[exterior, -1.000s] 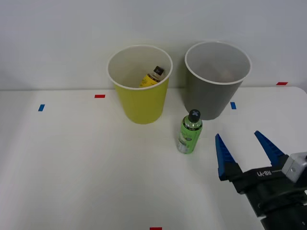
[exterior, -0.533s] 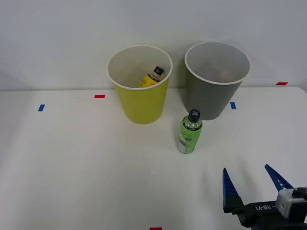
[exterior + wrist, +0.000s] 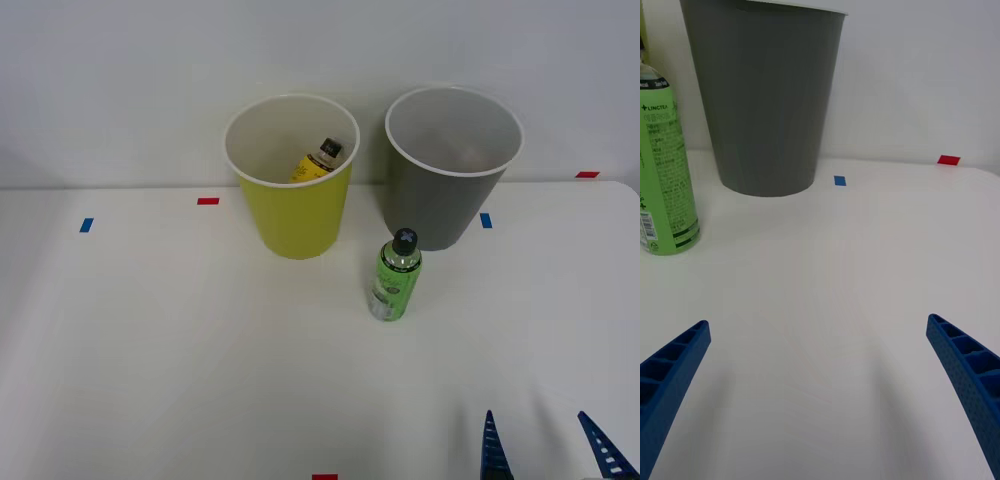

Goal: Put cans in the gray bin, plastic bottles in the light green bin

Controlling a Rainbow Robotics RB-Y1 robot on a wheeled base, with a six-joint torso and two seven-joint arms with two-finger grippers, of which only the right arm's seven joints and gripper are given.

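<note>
A green-labelled plastic bottle (image 3: 396, 276) with a black cap stands upright on the white table in front of the gray bin (image 3: 452, 166). A yellow-labelled bottle (image 3: 318, 161) lies inside the light green bin (image 3: 293, 176), to the gray bin's left. My right gripper (image 3: 546, 452) is open at the table's near right edge, well short of the green bottle, with nothing between its fingers. In the right wrist view the green bottle (image 3: 664, 165) and gray bin (image 3: 765, 94) stand ahead of the open gripper (image 3: 820, 375). I see no cans.
Small red (image 3: 208, 201) and blue (image 3: 86, 225) tape marks dot the white table (image 3: 180, 350). A pale wall runs behind both bins. A red mark (image 3: 324, 477) lies at the near edge.
My right gripper has drawn back toward the near edge, away from the green bottle, staying open. The bottles and bins have not moved.
</note>
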